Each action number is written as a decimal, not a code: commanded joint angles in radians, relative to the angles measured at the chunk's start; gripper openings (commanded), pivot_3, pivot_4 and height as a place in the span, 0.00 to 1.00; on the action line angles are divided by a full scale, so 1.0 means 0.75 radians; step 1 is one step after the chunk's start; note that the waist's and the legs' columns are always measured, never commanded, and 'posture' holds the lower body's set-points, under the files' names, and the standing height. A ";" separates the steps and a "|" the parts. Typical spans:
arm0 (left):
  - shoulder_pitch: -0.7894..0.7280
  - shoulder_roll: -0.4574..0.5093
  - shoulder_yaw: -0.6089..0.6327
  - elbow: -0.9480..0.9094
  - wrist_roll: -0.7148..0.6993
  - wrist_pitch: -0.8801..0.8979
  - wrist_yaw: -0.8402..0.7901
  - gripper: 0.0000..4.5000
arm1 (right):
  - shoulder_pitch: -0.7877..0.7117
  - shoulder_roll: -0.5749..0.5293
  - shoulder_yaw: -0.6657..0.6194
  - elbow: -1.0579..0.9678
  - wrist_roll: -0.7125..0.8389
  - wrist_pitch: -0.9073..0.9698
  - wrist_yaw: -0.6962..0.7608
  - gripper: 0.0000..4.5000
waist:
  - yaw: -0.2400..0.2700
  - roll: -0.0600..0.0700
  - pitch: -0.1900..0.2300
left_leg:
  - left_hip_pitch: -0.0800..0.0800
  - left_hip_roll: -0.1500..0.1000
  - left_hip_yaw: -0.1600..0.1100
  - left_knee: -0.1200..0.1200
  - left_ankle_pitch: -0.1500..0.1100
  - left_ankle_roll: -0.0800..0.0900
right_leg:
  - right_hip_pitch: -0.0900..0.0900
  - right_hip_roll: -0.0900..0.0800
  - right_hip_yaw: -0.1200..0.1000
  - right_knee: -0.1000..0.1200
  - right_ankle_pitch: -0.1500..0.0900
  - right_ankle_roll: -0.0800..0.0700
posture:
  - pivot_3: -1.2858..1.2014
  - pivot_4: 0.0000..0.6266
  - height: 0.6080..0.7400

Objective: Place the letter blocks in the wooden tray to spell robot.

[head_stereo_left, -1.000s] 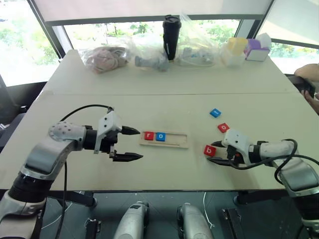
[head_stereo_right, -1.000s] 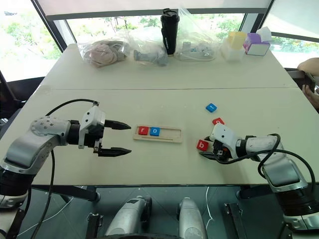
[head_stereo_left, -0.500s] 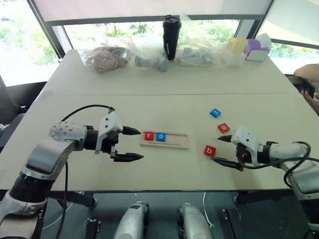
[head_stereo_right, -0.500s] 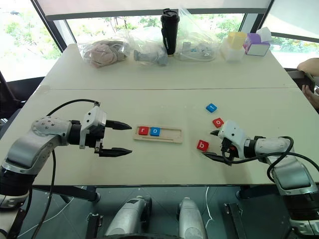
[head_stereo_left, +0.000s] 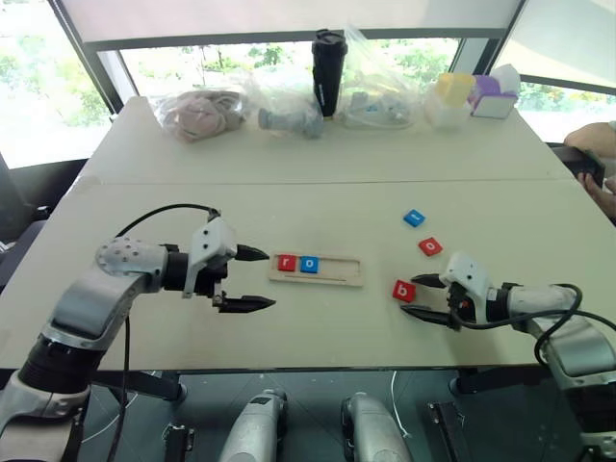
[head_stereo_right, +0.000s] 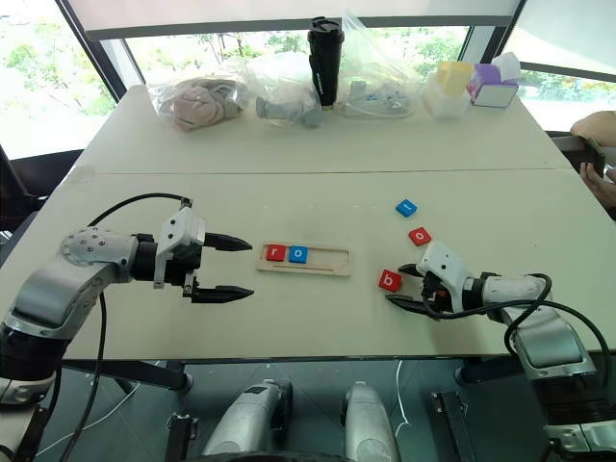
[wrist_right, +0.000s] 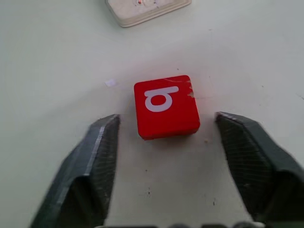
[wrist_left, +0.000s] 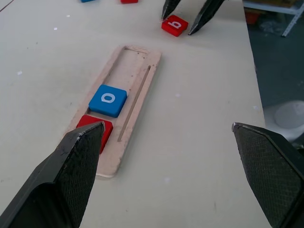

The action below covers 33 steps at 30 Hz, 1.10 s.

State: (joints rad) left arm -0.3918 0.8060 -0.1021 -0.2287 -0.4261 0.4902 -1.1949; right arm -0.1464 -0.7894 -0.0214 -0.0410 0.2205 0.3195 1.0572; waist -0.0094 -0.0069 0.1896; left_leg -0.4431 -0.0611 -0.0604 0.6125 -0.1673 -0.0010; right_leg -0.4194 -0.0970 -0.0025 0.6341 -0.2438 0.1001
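Right tool [head_stereo_right: 406, 286]: fingers spread, one on each side of the red "b" block [head_stereo_right: 389, 280], neither visibly touching it. In the right wrist view the block [wrist_right: 166, 106] lies flat on the bench [head_stereo_left: 318, 173] just ahead of the fingertips, between them but beyond their pads. Judgement: the tool must advance a little toward the block before closing.

Left tool [head_stereo_left: 252, 279]: fingers spread wide, nothing held, hovering just beside the left end of the wooden tray [head_stereo_left: 318, 270].

Tray contents: red "r" block [head_stereo_left: 287, 262] and blue "o" block [head_stereo_left: 309, 264] seated at the left end; the remaining slots are vacant. The tray's long axis runs left to right, its open end toward the right tool.

Loose blocks: a red block [head_stereo_left: 430, 246] and a blue block [head_stereo_left: 414, 218] lie beyond the "b", farther from the right tool.
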 commanded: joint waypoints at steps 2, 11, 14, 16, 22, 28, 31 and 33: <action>0.014 0.024 0.049 -0.018 -0.008 -0.020 0.000 1.00 | -0.020 -0.003 -0.012 -0.025 0.019 0.007 -0.010 0.25 | 0.000 0.000 0.000 | 0.000 0.000 0.000 0.000 0.000 0.000 | 0.000 0.000 0.000 0.000 0.000 0.000 | 0.52 0.24 1.00; -0.013 0.087 0.140 0.076 0.005 -0.024 0.021 1.00 | -0.454 0.114 0.157 -0.031 -0.014 0.135 -0.030 0.25 | -0.010 0.000 0.000 | 0.001 0.004 0.002 0.000 0.000 0.000 | -0.003 0.001 -0.002 0.000 0.004 -0.004 | 0.52 0.24 1.00; -0.001 0.103 0.137 0.061 0.001 -0.021 0.008 1.00 | -0.606 0.193 0.267 0.094 -0.048 0.120 0.021 0.25 | -0.001 -0.001 0.000 | 0.000 0.006 0.002 -0.002 0.000 0.000 | -0.004 0.002 -0.004 0.000 0.004 -0.005 | 0.52 0.24 1.00; 0.004 0.103 0.142 0.048 -0.003 -0.016 0.016 1.00 | -0.681 0.226 0.330 0.171 -0.065 0.108 0.075 0.25 | 0.003 -0.001 0.000 | -0.001 0.005 0.002 -0.002 0.000 0.000 | -0.004 0.002 -0.005 -0.003 0.005 -0.004 | 0.52 0.24 1.00; 0.062 0.102 0.171 -0.038 -0.026 0.022 0.064 1.00 | -0.820 0.267 0.489 0.371 -0.140 0.018 0.245 0.25 | -0.004 -0.001 0.000 | -0.002 0.002 0.005 -0.001 0.000 0.001 | -0.004 0.002 -0.004 -0.005 0.006 -0.002 | 0.52 0.24 1.00; 0.119 0.099 0.205 -0.116 -0.043 0.063 0.126 1.00 | -0.912 0.308 0.555 0.584 -0.204 -0.092 0.356 0.25 | -0.007 -0.001 0.000 | 0.000 0.006 0.004 -0.002 0.000 0.001 | -0.005 0.007 -0.003 -0.002 0.007 -0.002 | 0.52 0.24 1.00; 0.135 0.095 0.212 -0.125 -0.049 0.068 0.142 1.00 | -0.939 0.343 0.560 0.650 -0.226 -0.113 0.365 0.25 | -0.007 -0.001 0.000 | 0.000 0.006 0.004 -0.002 0.000 0.001 | -0.005 0.008 -0.003 -0.002 0.007 -0.002 | 0.52 0.24 1.00; 0.134 0.092 0.210 -0.125 -0.051 0.069 0.149 1.00 | -0.957 0.365 0.560 0.689 -0.242 -0.130 0.365 0.25 | -0.007 -0.001 0.000 | 0.000 0.006 0.005 -0.002 0.000 0.001 | -0.005 0.008 -0.003 -0.002 0.007 -0.002 | 0.52 0.24 1.00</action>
State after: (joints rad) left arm -0.2846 0.8697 0.0260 -0.2944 -0.4491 0.5424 -1.0879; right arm -0.8336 -0.5219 0.4079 0.4729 0.0444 0.2407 1.3257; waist -0.0149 -0.0077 0.1899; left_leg -0.4432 -0.0565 -0.0570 0.6113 -0.1674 -0.0003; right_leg -0.4229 -0.0909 -0.0047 0.6326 -0.2382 0.0987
